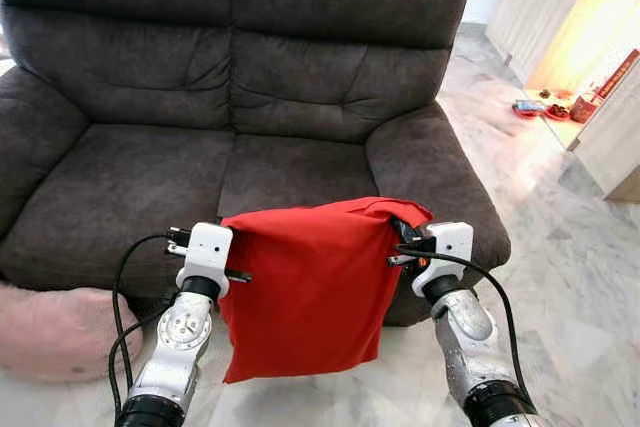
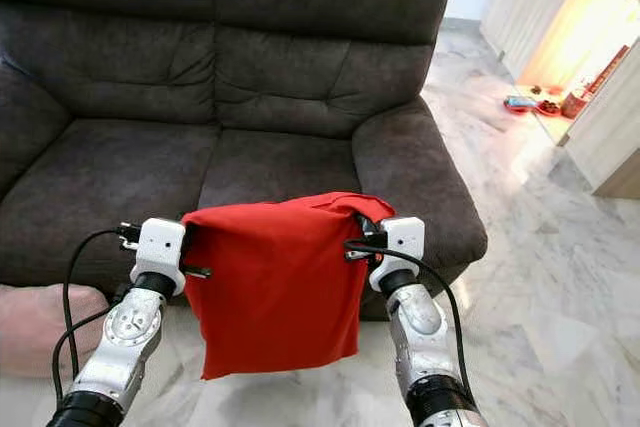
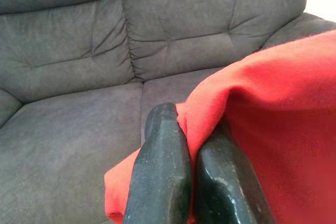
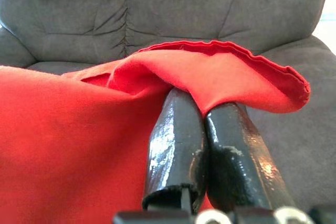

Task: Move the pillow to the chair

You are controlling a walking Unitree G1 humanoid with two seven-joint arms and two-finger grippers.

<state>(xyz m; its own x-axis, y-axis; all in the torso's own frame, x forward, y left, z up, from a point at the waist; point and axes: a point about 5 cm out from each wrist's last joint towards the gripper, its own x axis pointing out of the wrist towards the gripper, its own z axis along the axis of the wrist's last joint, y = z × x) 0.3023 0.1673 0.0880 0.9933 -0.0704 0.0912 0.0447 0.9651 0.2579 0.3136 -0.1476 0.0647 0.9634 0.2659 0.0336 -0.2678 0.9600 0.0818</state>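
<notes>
1. At the far left, low on the marble floor (image 1: 590, 277), a pale pink pouffe (image 1: 55, 332) sits against the front of the dark grey sofa (image 1: 150, 187).
2. The sofa is a two-seater with a padded back and broad arms; both seat cushions lie bare behind the raised cloth.
3. The left gripper (image 3: 185, 145) is held up in front of the sofa's front edge. In the left wrist view its two black fingers (image 3: 160, 171) are pressed together with a fold of red fabric pinched between them.
4. Between the two arms hangs the red pillow (image 1: 305, 287), which looks flat and limp, more like an empty cover. It is held off the floor by its two upper corners, its top edge stretched between the grippers and its lower part dangling in front of the sofa's base.
5. The right gripper (image 4: 202, 124) grips the pillow's other upper corner. Its fingers (image 4: 176, 145) are closed on the cloth, and a hemmed red edge curls over their tips.
6. To the right of the sofa the marble floor runs back towards a brightly lit doorway (image 1: 585, 42), where a few small red and blue items (image 1: 545, 105) lie on the floor, too small to identify.
</notes>
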